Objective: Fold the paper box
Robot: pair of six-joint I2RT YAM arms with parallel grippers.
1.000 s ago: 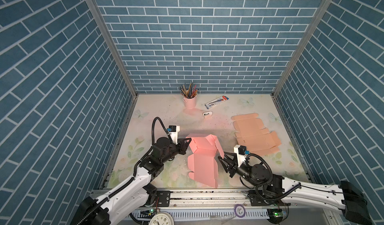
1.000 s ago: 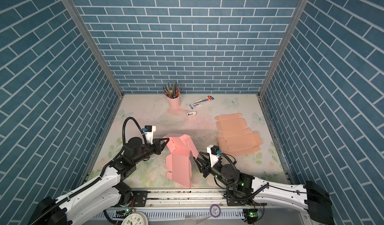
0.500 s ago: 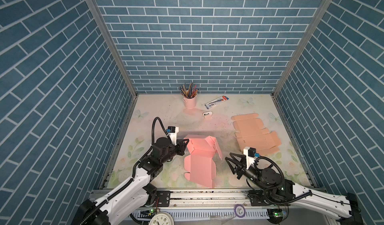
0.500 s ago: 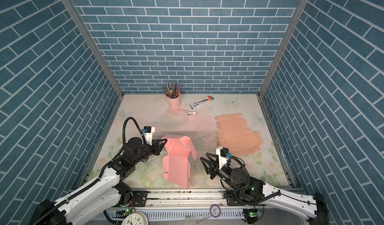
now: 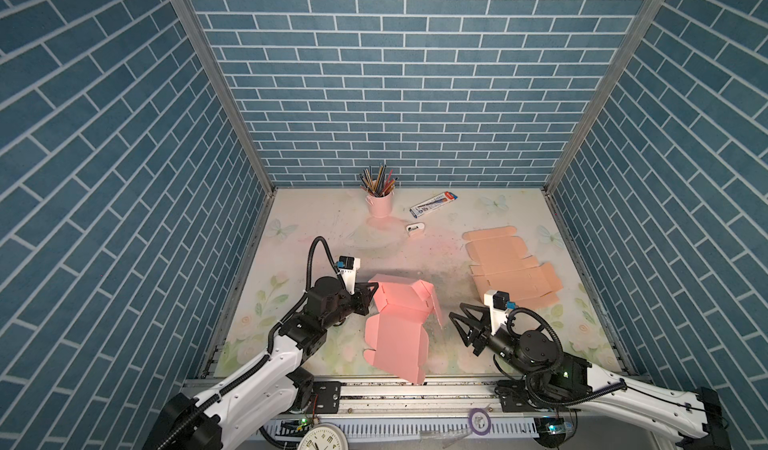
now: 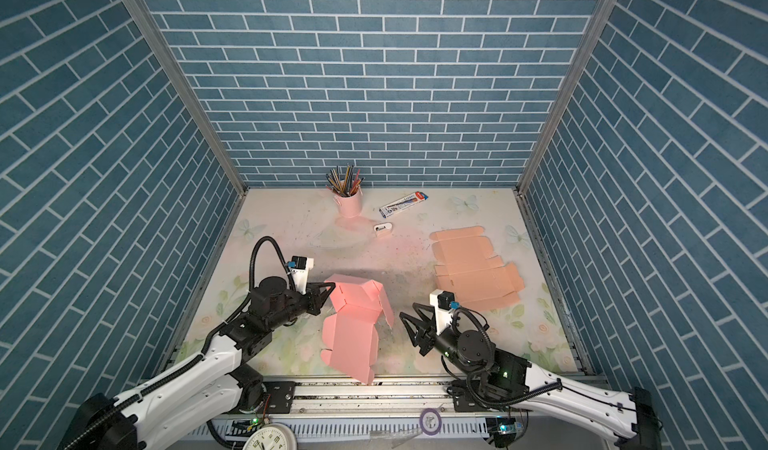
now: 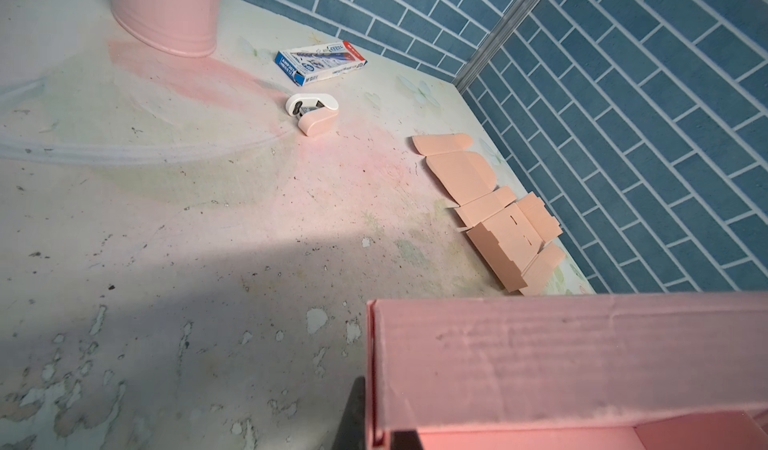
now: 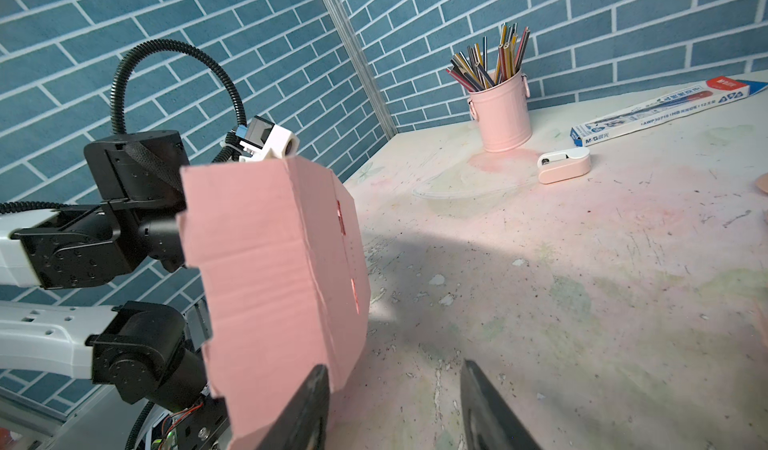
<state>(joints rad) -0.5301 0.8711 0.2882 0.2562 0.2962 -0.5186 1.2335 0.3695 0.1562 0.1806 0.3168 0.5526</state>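
Observation:
The pink paper box [image 5: 397, 329] [image 6: 353, 331], partly folded, sits near the table's front middle. Its long flat panel reaches toward the front rail. My left gripper [image 5: 368, 298] [image 6: 323, 298] is shut on the box's left wall. In the left wrist view that wall [image 7: 540, 364] is pinched between the two dark fingertips [image 7: 353, 419]. My right gripper [image 5: 461, 323] [image 6: 409, 323] [image 8: 395, 406] stands open just right of the box, with only bare table between its fingers. In the right wrist view one finger [image 8: 307, 410] lies in front of the box's outer face [image 8: 270, 269].
A flat peach cardboard blank [image 5: 511, 269] lies at the right. At the back are a pink pencil cup [image 5: 380, 204], a blue and white pen carton [image 5: 433, 203] and a small white and pink device [image 5: 414, 228]. The metal rail [image 5: 415, 389] borders the front.
My right gripper has drawn back to the right, off the box's right side, and has opened wider. The box has swung a little to the left. The left gripper keeps its hold.

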